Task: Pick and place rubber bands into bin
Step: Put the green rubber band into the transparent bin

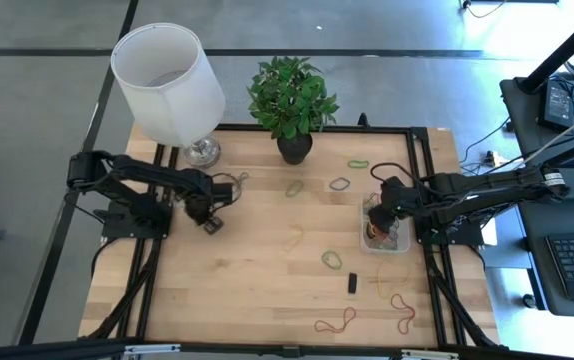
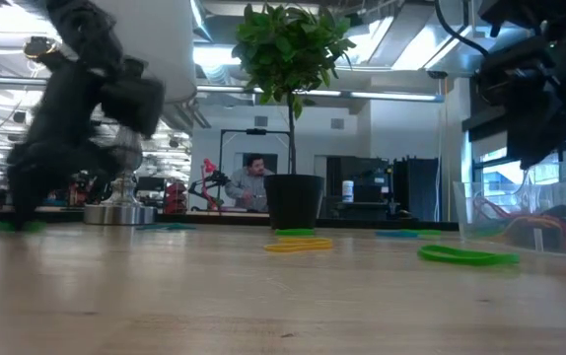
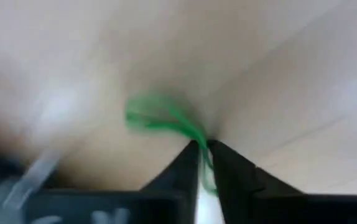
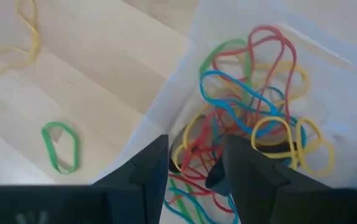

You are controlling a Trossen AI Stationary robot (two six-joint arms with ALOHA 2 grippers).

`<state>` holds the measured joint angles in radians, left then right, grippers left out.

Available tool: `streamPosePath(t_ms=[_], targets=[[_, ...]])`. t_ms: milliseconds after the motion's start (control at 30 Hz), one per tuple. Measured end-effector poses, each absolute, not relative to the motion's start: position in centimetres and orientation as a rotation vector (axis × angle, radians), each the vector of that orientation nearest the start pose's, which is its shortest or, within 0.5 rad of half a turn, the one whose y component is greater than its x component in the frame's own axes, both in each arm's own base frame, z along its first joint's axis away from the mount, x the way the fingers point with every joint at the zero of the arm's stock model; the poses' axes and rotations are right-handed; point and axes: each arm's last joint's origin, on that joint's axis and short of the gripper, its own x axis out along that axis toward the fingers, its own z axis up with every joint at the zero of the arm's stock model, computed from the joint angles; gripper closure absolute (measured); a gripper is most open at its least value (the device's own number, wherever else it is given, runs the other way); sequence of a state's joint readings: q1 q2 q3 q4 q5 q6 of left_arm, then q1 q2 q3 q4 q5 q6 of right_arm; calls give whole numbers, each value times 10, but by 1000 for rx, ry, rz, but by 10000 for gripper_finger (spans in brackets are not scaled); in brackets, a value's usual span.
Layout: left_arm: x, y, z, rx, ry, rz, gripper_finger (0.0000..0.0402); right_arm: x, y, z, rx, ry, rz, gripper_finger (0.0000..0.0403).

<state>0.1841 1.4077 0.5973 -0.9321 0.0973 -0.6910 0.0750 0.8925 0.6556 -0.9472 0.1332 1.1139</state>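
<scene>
Several rubber bands lie flat and scattered on the wooden table (image 1: pixel 267 280): green ones (image 1: pixel 331 259) (image 1: pixel 358 163), yellow ones (image 1: pixel 294 237), red ones (image 1: pixel 335 320) near the near edge. The clear bin (image 1: pixel 387 240) stands at the table's right and holds a heap of red, yellow, blue and green bands (image 4: pixel 253 124). My right gripper (image 4: pixel 197 165) hangs open just above the bin (image 4: pixel 352 99), its fingers over the heap of bands. My left gripper (image 1: pixel 212 222) is low over the table's left part, shut on a green rubber band (image 3: pixel 160 118). My left gripper pinches the green rubber band between its two fingertips (image 3: pixel 191 158). The strand (image 3: pixel 198 138) runs in between them and out the other side. The fingers come from above, slanting down. The free loop spreads out ahead of the fingers, close to the wood; whether it rests there I cannot tell.
A white-shaded lamp (image 1: pixel 172 80) and a potted plant (image 1: pixel 292 100) stand at the table's far edge. A small black block (image 1: pixel 352 283) lies near the green band in front of the bin. The black frame rails (image 1: pixel 422 180) run along the table's sides. A person (image 2: pixel 253 182) sits far behind.
</scene>
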Motion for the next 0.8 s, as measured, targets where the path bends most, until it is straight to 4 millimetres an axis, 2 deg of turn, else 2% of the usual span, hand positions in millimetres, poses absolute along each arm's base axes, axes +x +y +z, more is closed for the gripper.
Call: streamPosePath(t_ms=[67,133,333,600,800], targets=[[179,31,139,-745,1595,647,391,145,7,221,860,985,-682,250],[184,31,144,-719,1577,632,395,147,7,223,869,961,-668,250],[220,33,171,-616,1356,500,397,158,8,228,860,861,-577,250],[266,39,223,-449,1021,305,397,177,9,244,778,664,-394,250],[291,38,260,-311,774,194,398,195,11,259,648,471,-248,250]])
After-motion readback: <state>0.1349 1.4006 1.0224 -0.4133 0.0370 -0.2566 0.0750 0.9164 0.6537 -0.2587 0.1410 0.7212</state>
